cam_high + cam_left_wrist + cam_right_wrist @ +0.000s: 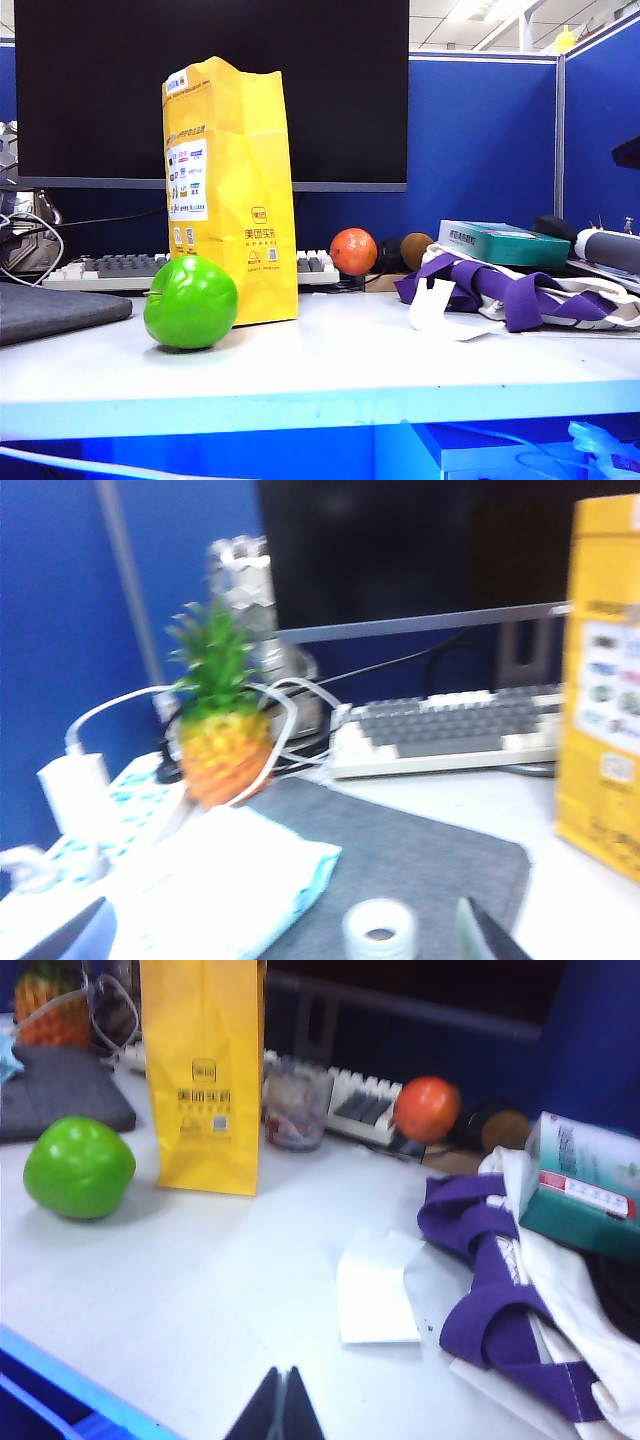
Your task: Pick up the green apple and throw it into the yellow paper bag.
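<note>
The yellow paper bag (232,190) stands upright on the white table, in front of the monitor; it also shows as the yellow paper bag (203,1070) and at the edge of the left wrist view (603,680). The green apple lies a little apart from the bag, to its front left; the right wrist view shows this green apple (78,1167) too. My left gripper (278,935) is open over the grey mat, nothing between its fingers. My right gripper (283,1375) is shut and empty near the table's front edge. Neither gripper shows in the exterior view.
A toy pineapple (225,730), cables, a white packet (220,880) and a tape roll (380,930) lie by the grey mat (420,850). Behind are a keyboard (450,730), a glass (297,1108), an orange (353,251) and a brown fruit (415,248). Purple-white cloth (520,290), a teal box (503,243) and white paper (377,1285) lie on the right.
</note>
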